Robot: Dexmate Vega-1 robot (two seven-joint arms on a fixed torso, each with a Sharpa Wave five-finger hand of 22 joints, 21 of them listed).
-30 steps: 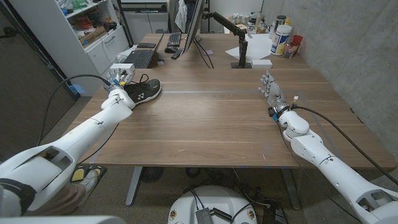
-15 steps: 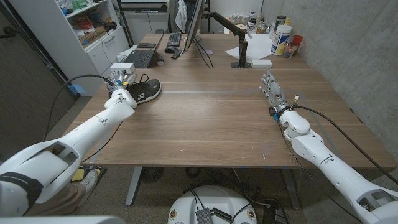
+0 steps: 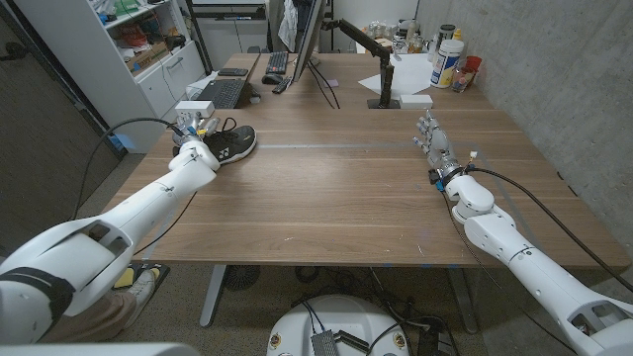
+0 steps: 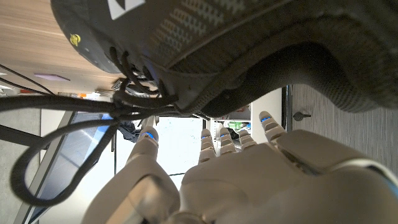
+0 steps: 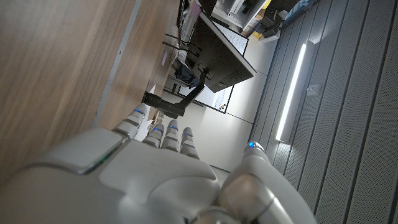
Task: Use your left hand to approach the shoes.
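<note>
Black shoe [image 3: 229, 144], left hand [image 3: 201, 129] now slightly nearer.

White glossy arms, black cables at wrists; silver-grey hands, blue-lit fingertips [image 4: 148, 135].

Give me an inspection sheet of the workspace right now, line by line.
Surface: wooden table, bare in the middle.
Job's things: black shoe at the table's left edge, laces loose.
Clutter: keyboard, monitor stand, bottles at the far side.
Hands: left hand at the shoe's heel, fingers apart beside the shoe, holding nothing; right hand apart from the shoe, fingers straight.
Cables: black cable along the left arm, another along the right.
Surroundings: white shelf left, grey wall right.
</note>
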